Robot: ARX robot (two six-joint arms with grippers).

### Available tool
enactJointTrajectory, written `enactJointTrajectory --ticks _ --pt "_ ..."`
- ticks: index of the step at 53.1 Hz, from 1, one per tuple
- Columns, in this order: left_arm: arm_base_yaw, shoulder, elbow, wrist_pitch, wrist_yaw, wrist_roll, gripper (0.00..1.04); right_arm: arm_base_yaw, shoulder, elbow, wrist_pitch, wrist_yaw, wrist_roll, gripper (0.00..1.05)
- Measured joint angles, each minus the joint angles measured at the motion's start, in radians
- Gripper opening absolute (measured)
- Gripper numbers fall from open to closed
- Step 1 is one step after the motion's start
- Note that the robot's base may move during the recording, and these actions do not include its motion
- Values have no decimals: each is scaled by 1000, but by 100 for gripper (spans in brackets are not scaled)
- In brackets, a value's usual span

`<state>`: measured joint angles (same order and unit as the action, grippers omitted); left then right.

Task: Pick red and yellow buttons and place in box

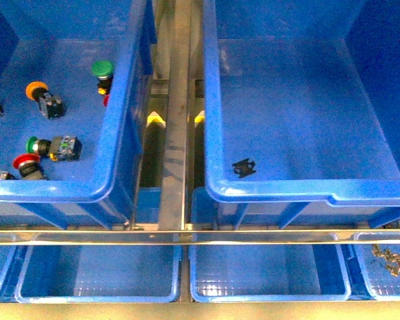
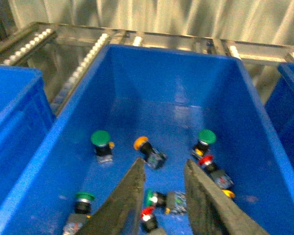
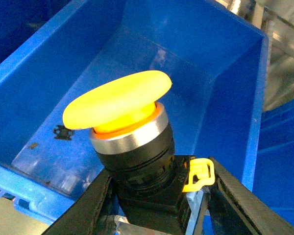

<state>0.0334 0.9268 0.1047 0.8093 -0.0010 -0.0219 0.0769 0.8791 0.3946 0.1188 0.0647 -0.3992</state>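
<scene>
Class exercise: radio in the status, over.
Right gripper shut on yellow button, above the box. Left gripper open over remaining buttons. Nothing blocking.

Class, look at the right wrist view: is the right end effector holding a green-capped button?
No. The right end effector grips a yellow-capped button by its black body, above the blue box.

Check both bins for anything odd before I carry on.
One thing stands out: a small black part lies loose on the right bin's otherwise bare floor, seemingly a broken-off piece. The buttons in the left bin lie tipped over, as expected.
</scene>
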Motion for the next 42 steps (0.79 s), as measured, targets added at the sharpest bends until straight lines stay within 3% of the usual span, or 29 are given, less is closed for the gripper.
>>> enactJointTrajectory --ticks 7,25,42 --pt "-30 -48 -43 11 1 5 2 48 -31 -19 -24 50 36 41" --pt "-32 -271 -84 -172 0 11 3 63 -62 -24 -30 55 45 41" --pt "-32 -481 -84 -368 0 11 3 132 -32 -24 2 73 47 41"
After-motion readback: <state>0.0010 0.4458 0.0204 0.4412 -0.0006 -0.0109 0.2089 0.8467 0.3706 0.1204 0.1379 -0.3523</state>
